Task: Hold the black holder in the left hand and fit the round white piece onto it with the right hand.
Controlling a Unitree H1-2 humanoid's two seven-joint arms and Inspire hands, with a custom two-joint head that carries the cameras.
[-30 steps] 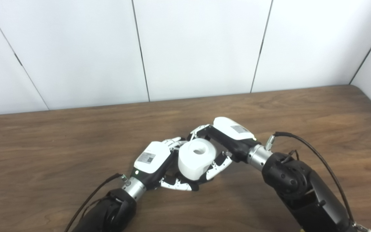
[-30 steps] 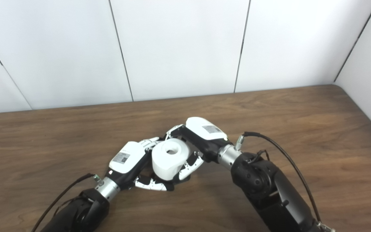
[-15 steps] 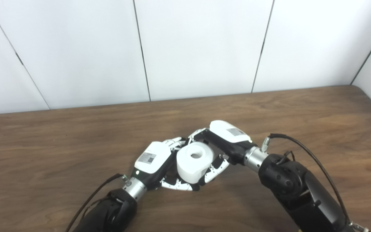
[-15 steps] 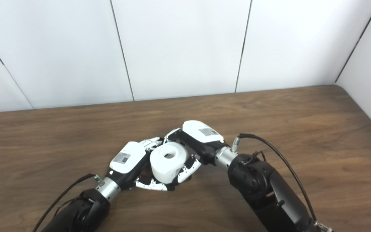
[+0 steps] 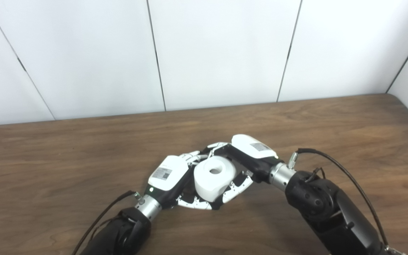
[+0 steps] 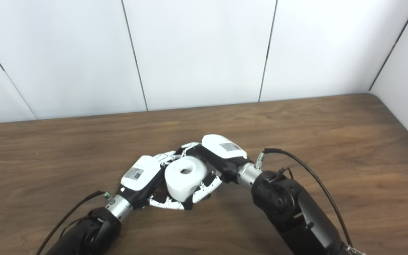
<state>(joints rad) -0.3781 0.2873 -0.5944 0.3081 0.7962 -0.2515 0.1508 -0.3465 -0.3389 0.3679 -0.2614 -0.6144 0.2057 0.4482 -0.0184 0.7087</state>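
- Round white piece [image 5: 213,176], a thick smooth cylinder with a hole in its top face, sits between the two robot hands low over the brown wood-grain table [image 5: 331,120], its hole facing up and tilted slightly toward the camera.
- Right robot hand [image 5: 246,161] wraps it from the far side and from below, fingers [image 5: 237,186] curled under its lower edge: it is letting go of the piece.
- Left robot hand [image 5: 170,177] is pressed against the piece's left flank, fingers [image 5: 193,202] reaching beneath it.
- Black holder is almost wholly hidden; some dark material shows between the left palm and the piece, and that is probably it, clenched in the left robot hand.
- Step in hand, as I judge: leaving the piece with the left robot hand.
- Next move calls for the right robot hand to finish opening and draw away to the right while the left one keeps the piece.
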